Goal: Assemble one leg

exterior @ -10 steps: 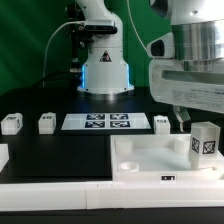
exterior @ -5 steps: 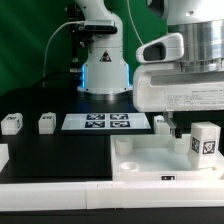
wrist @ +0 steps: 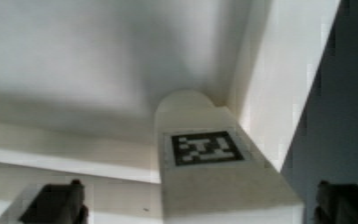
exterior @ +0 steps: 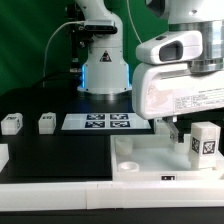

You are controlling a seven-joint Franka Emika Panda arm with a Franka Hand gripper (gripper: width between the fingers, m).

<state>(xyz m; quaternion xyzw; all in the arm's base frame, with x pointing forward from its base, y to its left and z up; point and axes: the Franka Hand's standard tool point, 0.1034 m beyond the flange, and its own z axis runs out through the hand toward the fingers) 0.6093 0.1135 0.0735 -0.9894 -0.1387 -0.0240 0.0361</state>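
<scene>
A white leg [exterior: 205, 141] with a black-and-white tag stands upright on the wide white tray [exterior: 150, 162] at the exterior view's right. My gripper [exterior: 180, 128] hangs just over the tray beside this leg, with one dark finger [exterior: 170, 129] showing. In the wrist view the leg [wrist: 202, 150] sits right of centre between my two dark fingertips [wrist: 55, 202], which stand wide apart and do not touch it. My gripper [wrist: 199, 205] is open and empty. The tray and the black table fill the rest of that view.
Two more small white legs [exterior: 11, 123] [exterior: 46, 122] stand on the black table at the exterior view's left. The marker board [exterior: 95, 122] lies in the middle. The arm's base [exterior: 103, 70] stands behind it. A white part [exterior: 3, 156] lies at the left edge.
My hand has swung toward the exterior view's left over the tray. The upright leg and the other parts have not moved.
</scene>
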